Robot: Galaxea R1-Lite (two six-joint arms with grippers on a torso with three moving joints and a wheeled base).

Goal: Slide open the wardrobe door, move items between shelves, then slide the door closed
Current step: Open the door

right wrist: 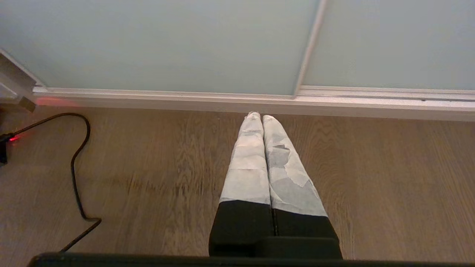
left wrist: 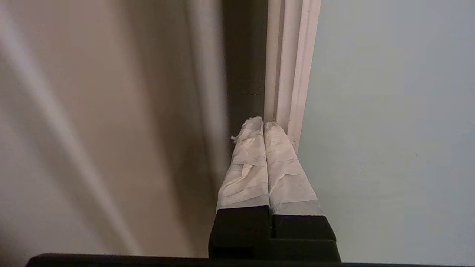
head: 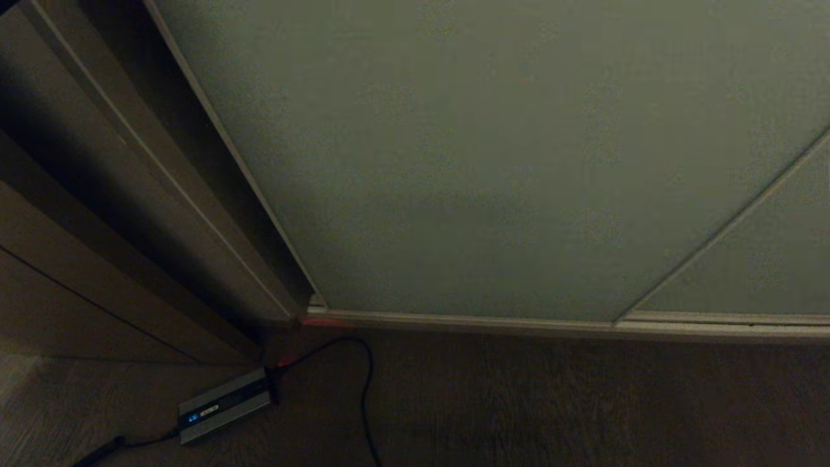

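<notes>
Pointing left claw pressed together at sliding wardrobe door frame | no readable writing

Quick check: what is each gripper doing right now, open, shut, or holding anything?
Left gripper: shut, holding nothing, tips at the wardrobe door frame edge.
Right gripper: shut, holding nothing, pointing over the floor.

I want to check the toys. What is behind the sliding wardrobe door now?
Nothing behind it can be seen. The sliding wardrobe door is shut and covers the interior; no shelf or toy shows. Only a dark gap shows beside its frame, where the shut left gripper points.
</notes>
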